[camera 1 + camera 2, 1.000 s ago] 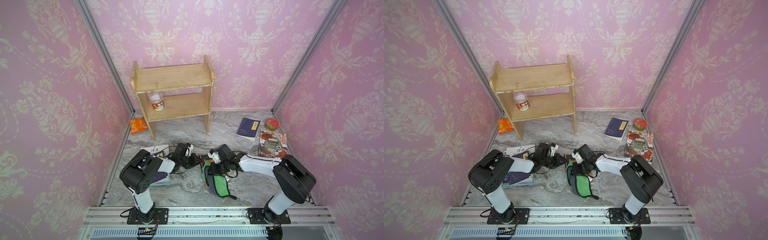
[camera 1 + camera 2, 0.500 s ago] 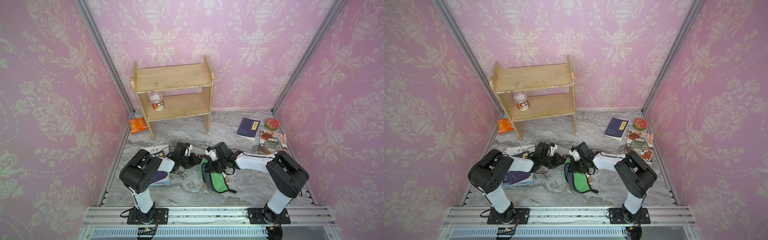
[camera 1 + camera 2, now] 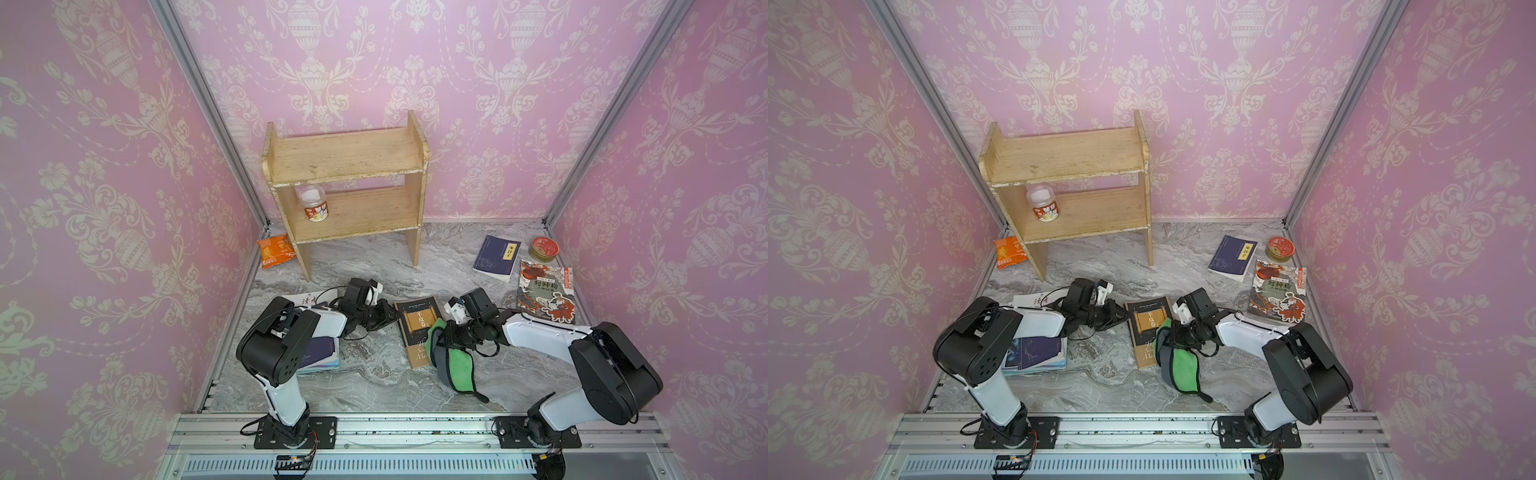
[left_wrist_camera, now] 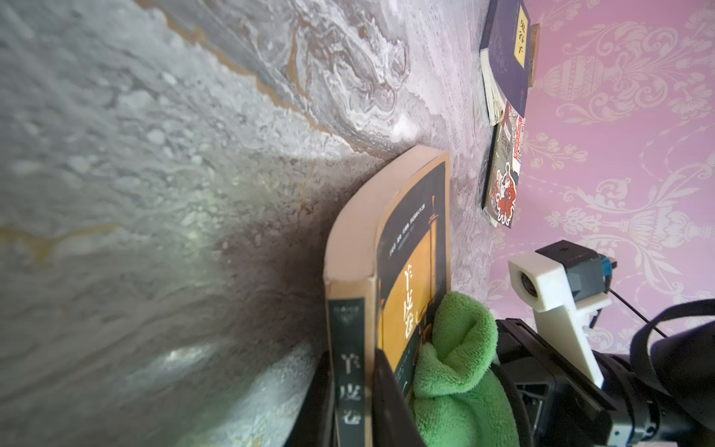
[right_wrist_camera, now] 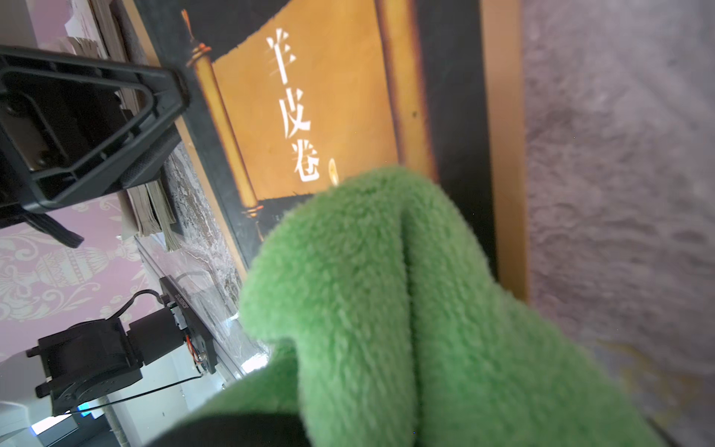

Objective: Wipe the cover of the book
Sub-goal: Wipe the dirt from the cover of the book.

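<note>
Right gripper [image 3: 451,334]: clenched on cloth [image 3: 455,365], with the bunched fold sitting on the cover
Left gripper [image 3: 390,313]: pinching book [image 3: 417,322] at the spine edge, a finger on either face
Book spot: lying on table [image 3: 374,257], between both arms, cover up
Book feel: thick paperback, I'd guess lightish and bendy, with a glossy cover that's probably a bit slidey
Cloth feel: soft, fluffy, floppy; most of it trails off onto the table
Where to hold: spine edge seems right to me, it's the stiffest bit and keeps the cover clear

book [image 3: 1147,321] (dark cover), green cloth [image 3: 1180,366] overlapping
</note>
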`<state>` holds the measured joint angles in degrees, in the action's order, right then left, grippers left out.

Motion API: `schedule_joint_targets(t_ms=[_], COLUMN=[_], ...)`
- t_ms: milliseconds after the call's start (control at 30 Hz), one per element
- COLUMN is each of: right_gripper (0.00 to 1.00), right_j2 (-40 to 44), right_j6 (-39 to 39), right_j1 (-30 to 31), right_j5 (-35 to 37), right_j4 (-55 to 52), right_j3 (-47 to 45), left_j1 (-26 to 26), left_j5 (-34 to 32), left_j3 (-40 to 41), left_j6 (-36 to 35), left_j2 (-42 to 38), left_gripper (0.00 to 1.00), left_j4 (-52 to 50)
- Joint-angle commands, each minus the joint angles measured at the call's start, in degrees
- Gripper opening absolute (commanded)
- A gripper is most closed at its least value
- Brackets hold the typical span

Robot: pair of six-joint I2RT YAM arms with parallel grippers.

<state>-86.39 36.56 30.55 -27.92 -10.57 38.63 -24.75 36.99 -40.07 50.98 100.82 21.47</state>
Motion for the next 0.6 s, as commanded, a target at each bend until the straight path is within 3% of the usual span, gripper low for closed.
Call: schedule_joint_targets(t_ms=[0,100,233,367,567], right_gripper=[0.0,0.0,0.0,0.0,0.0], right_j2=[-5.0,-9.6,-10.82,-6.53,2.41], right_j6=[3.51,6.93,8.33,8.22,7.9], right_j1=[9.88,16.63,16.32,9.24,-6.46], right_j5=[10.4,10.6,11.51,12.55,14.13], right_j4=[-9.16,-6.61,-6.04,-7.74,-11.19], right_j3=[-0.61,3.65,4.69,-0.53,-10.99], left_j1=[1.2,1.15,1.15,1.2,1.98], left_j5=[-1.29,-0.48,-0.08,0.01,0.23], left_j3=[-0.45,-0.68,-0.79,-0.66,-0.67], left_j6=[-2.16,-0.98,-1.6,-3.23,-3.9], left_j2=[-0.51,0.22,0.12,-0.09,0.66], left_gripper=[0.0,0.0,0.0,0.0,0.0], left_j4=[-0.38,1.23,0.62,-1.06,-1.33])
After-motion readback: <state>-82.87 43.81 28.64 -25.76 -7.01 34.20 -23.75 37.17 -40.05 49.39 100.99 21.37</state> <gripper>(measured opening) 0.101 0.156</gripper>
